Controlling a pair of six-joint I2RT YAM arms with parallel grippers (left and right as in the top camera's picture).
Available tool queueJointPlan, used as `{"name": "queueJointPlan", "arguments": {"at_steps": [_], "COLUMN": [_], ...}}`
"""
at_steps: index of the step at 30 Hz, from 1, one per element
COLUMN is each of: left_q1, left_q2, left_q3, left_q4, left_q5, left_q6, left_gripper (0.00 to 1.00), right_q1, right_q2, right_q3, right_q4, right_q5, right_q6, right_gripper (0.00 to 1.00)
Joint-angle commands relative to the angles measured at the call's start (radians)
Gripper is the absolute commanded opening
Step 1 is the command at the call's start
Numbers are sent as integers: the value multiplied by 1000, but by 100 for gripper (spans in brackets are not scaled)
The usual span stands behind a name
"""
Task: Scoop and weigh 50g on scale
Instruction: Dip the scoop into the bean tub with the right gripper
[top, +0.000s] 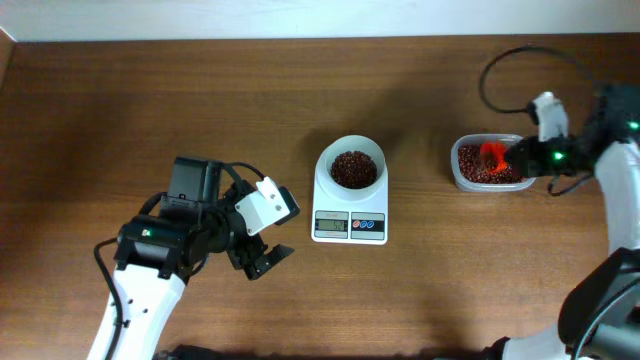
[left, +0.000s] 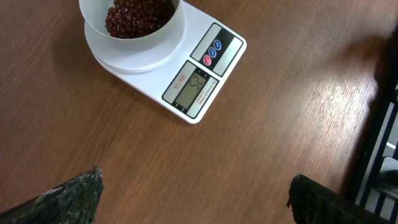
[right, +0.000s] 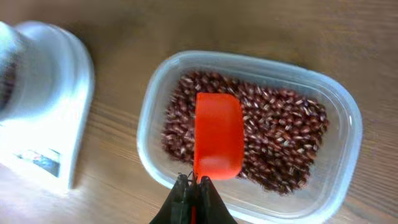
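Closest to us, the right claw (right: 193, 186) is pinched fully shut on the near end of an orange-red scoop (right: 217, 137), its dark, narrow fingertips sitting at the bottom of the right wrist view.

Biggest first now. The counter (top: 120, 110) is brown wood grain running back to a pale wall (top: 300, 15) along its far edge. We've got wide bare room across the left half and in front of the scale.

The left arm sits near the front left. The left claw (left: 196, 180) is spread wide and holds nothing, and its mottled dark fingers (left: 74, 199) frame bare wood.

Ahead and to its left in the wrist view, well apart from it, stands the scale (left: 205, 81). It is smooth white plastic with rounded corners, a grey display (left: 193, 87) and blue buttons (left: 215, 49). Its round white bowl (left: 92, 22) carries a heap of small dark red-brown beans (left: 134, 15).

Over on the right, the clear rounded-rectangle tub (right: 249, 61) lies near the scale, toward the counter's right side. More beans fill it. The scoop's smooth, boxy shell lies over them, directly ahead of the shut claw, and we can't tell whether it touches them.
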Motion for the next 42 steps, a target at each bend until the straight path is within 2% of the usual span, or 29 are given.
{"name": "queueJointPlan", "arguments": {"at_steps": [1,5,9,13,19,22,32,42], "left_q1": [4,4,4,4,4,4,4,4], "left_q2": [-2,-2,-2,-2,-2,-2,-2,-2], "left_q3": [16,16,16,16,16,16,16,16], "left_q4": [1,1,1,1,1,1,1,1], "left_q5": [18,18,18,18,18,18,18,18], "left_q6": [13,13,13,13,13,13,13,13], "left_gripper": [99,99,99,99,99,99,99,99], "right_q1": [64,65,114,222,261,298,297,120], "right_q2": [-25,-29,-32,-31,-20,-3,139,142], "right_q3": [10,33,117,116,114,103,102,103], "right_q4": [8,-7,-22,-71,-75,-79,-64,-43], "right_q5": [229,337,333,338,333,334,337,313], "right_q6": [37,79,109,112,113,158,192,217], "right_gripper": [4,4,4,4,4,4,4,4]}}
